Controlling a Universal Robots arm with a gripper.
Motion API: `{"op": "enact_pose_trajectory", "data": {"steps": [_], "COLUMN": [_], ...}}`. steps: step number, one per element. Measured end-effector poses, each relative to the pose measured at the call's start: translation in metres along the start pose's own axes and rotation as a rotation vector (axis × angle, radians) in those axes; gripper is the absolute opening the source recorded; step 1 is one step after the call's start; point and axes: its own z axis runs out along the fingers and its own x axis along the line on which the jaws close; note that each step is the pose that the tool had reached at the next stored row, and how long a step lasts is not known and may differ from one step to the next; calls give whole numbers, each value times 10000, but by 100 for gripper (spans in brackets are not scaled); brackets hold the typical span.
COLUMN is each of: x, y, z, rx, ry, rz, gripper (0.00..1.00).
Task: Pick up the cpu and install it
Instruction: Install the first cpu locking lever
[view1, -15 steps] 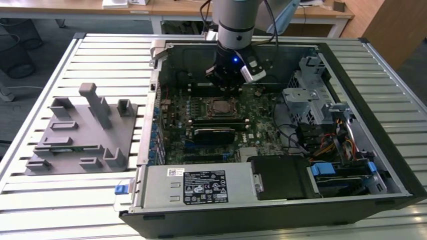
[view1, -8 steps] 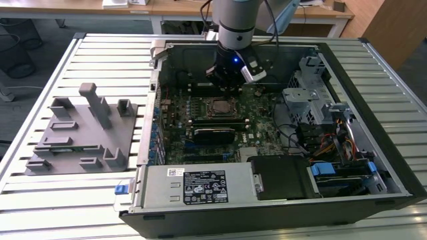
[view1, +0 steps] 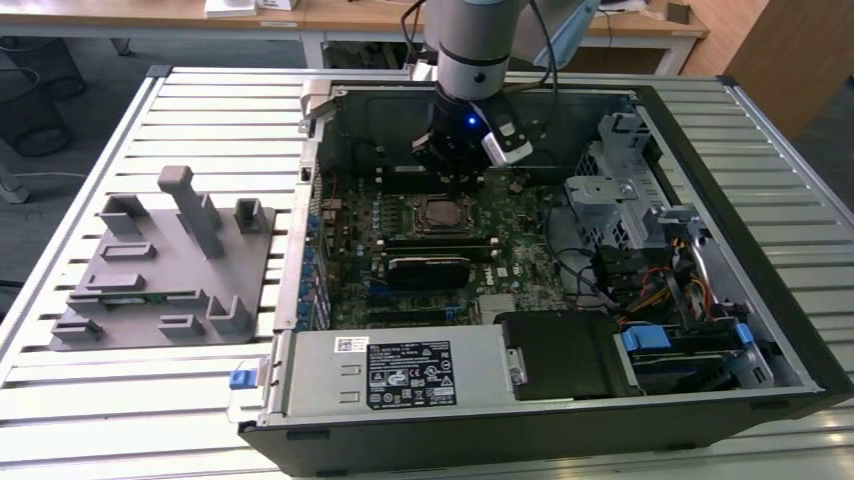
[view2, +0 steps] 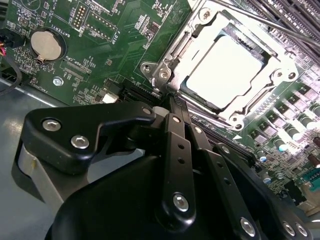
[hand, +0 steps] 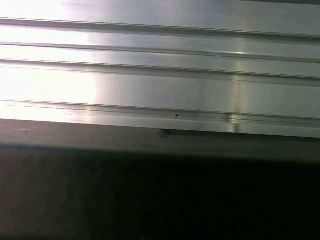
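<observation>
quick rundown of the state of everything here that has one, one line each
cpu: seated flat in the motherboard socket, silver top facing up
socket frame: lying around the cpu's edges
tool: above the board beside the socket, holding nothing
computer case: lying on its side, side panel off, inside exposed
grey fixture tray: on the table at the exterior view's left, a green circuit board in one slot
coin cell battery: sitting in its holder on the board

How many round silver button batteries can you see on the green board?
1. The coin battery sits in its round holder on the motherboard in the second wrist view, away from the cpu. Others may be hidden.
</observation>
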Motion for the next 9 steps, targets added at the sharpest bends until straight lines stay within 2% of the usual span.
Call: {"op": "enact_pose_trajectory", "data": {"steps": [9], "x": [0], "y": [1], "z": [-14], "rx": [7], "ry": [0], "rz": [-1], "gripper": [11]}}
